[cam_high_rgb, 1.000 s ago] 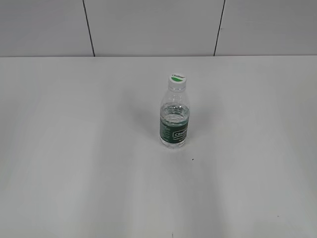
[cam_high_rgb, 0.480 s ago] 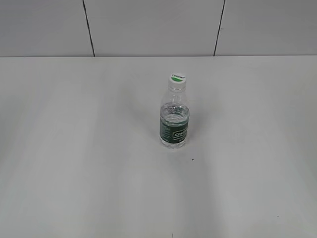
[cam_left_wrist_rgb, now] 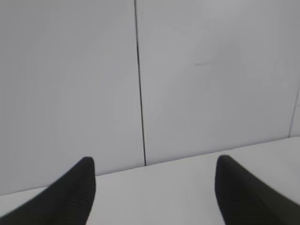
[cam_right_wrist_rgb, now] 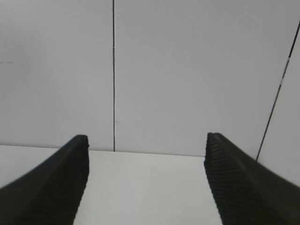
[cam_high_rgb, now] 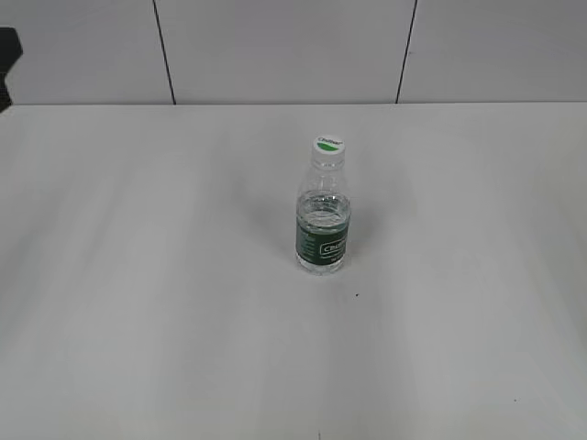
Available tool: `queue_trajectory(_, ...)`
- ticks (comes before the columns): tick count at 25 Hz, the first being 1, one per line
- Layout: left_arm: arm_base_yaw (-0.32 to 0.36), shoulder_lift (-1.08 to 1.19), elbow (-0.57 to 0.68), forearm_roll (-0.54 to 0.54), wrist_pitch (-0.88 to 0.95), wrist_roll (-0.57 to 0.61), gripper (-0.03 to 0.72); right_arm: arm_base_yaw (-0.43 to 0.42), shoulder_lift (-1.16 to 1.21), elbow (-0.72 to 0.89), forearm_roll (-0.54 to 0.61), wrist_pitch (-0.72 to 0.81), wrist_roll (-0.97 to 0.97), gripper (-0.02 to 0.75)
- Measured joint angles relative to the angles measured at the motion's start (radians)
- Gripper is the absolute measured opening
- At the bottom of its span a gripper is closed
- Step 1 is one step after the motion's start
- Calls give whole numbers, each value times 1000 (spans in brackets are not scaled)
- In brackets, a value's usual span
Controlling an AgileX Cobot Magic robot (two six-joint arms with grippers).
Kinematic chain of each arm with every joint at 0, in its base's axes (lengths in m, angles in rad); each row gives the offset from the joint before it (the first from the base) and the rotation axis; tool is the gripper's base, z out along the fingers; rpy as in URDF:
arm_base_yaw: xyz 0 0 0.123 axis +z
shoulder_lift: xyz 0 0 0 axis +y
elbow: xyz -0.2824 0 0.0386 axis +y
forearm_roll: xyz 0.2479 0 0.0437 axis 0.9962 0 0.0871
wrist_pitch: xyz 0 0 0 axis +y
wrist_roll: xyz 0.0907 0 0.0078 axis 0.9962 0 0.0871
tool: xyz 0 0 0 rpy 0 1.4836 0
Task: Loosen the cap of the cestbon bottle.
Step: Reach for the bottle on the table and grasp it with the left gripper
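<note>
The cestbon bottle (cam_high_rgb: 323, 229) stands upright near the middle of the white table (cam_high_rgb: 138, 275) in the exterior view, clear with a dark green label band. Its white cap (cam_high_rgb: 329, 145) with a green mark sits on top. A dark part of the left arm (cam_high_rgb: 7, 55) shows at the far left edge of that view. My left gripper (cam_left_wrist_rgb: 152, 173) is open and empty, facing the wall. My right gripper (cam_right_wrist_rgb: 146, 161) is open and empty, also facing the wall. Neither wrist view shows the bottle.
A grey panelled wall with dark vertical seams (cam_high_rgb: 165, 55) stands behind the table's far edge. A small dark speck (cam_high_rgb: 357, 294) lies on the table in front of the bottle.
A dark part of the left arm has come into the exterior view at the far left edge. The bottle has not moved.
</note>
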Motion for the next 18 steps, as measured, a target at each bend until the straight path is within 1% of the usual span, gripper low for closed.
queue_trajectory(9, -10, 145, 0, 11, -183, 0, 484, 0, 105, 0, 0, -110, 0, 587)
queue_trajectory(18, -10, 287, -1, 98, -334, 0, 482, 0, 202, 1, -2, -213, 0, 587)
